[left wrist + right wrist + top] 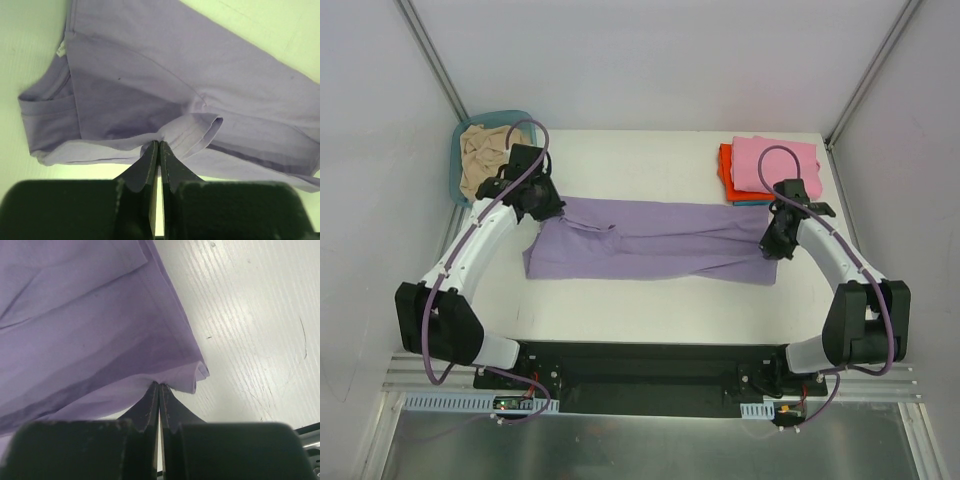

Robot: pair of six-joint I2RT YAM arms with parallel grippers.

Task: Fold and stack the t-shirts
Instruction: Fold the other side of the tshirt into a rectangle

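Lab test booth — white panels (650, 60), aluminium rails (405, 380)

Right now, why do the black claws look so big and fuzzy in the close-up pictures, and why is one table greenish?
Left wrist view: the left gripper is very near the lens, so it blurs, while the lavender t-shirt looks sharp; the table has a green tint. Right wrist view: the right gripper is fuzzy too, the table bright white. Top view: even light, all in focus.
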